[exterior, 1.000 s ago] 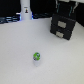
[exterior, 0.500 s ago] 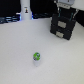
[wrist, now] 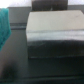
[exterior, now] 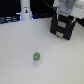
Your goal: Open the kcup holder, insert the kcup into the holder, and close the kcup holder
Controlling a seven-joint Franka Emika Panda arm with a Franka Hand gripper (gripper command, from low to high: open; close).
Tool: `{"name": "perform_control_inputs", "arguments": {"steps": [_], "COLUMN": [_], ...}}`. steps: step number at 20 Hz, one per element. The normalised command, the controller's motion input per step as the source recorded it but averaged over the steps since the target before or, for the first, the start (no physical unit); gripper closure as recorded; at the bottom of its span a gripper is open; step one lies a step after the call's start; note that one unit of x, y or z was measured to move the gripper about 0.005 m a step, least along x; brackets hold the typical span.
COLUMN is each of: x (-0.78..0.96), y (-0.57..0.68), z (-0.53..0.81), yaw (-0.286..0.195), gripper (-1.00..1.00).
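Holder (exterior: 63,26) far right on counter (exterior: 20,50), drawers apparently not yet open. Tool (exterior: 64,15) just over holder; jaw state unclear. Kcup (exterior: 36,57) near centre, untouched. All steps remain.

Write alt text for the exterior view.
A robot arm's pincer hangs over a black kcup holder at the far right of a white table. A small green-lidded kcup stands alone near the front.

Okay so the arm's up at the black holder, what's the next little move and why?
Probably ease the gripper down to a drawer handle on the kcup holder and pull. The drawers look shut, and the kcup sits apart on the table, so opening likely comes first.
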Motion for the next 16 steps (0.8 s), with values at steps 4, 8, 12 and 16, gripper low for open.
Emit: {"name": "perform_control_inputs", "arguments": {"steps": [4, 8, 12, 16], "x": [-0.46, -0.37, -0.26, -0.05], "y": [0.01, 0.03, 0.03, 0.01], "z": [-0.32, -0.15, -0.02, -0.01], "yaw": [-0.007, 0.002, -0.006, -0.007], "gripper": [-1.0, 1.0, 1.0, 1.0]}}
